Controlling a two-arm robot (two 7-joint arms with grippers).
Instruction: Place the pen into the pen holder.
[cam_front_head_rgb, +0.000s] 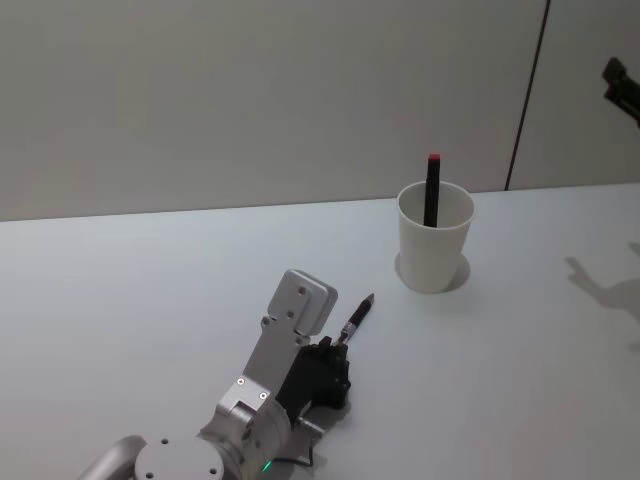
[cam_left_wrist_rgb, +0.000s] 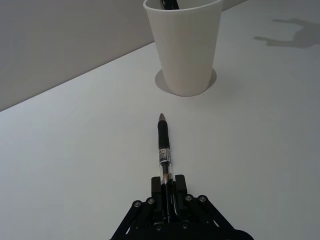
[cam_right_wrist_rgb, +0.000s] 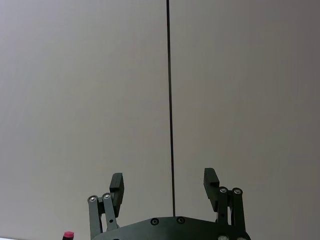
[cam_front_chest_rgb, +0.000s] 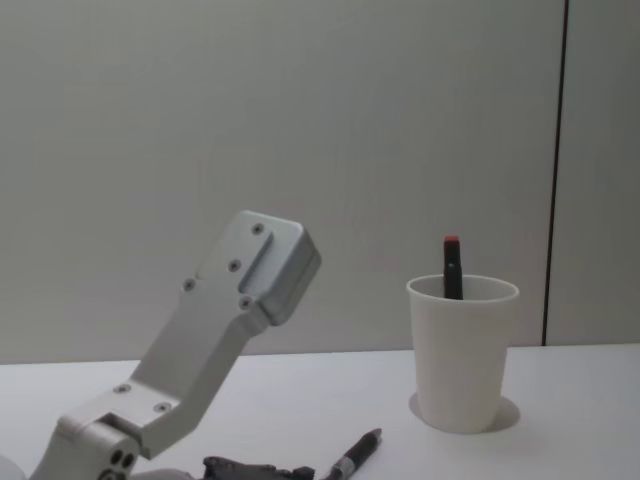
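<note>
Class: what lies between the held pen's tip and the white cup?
Bare table separates the pen in the left gripper from the cup, shown in the left wrist view.

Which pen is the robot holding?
The black pen with clear barrel, clamped in the left gripper; the red-capped pen stands in the white paper cup.

A smooth white table (cam_front_head_rgb: 140, 290) carries a white paper-cup pen holder (cam_front_head_rgb: 434, 250), standing upright. A faint shadow (cam_front_head_rgb: 600, 285) falls on the tabletop to the right of the pen holder.
</note>
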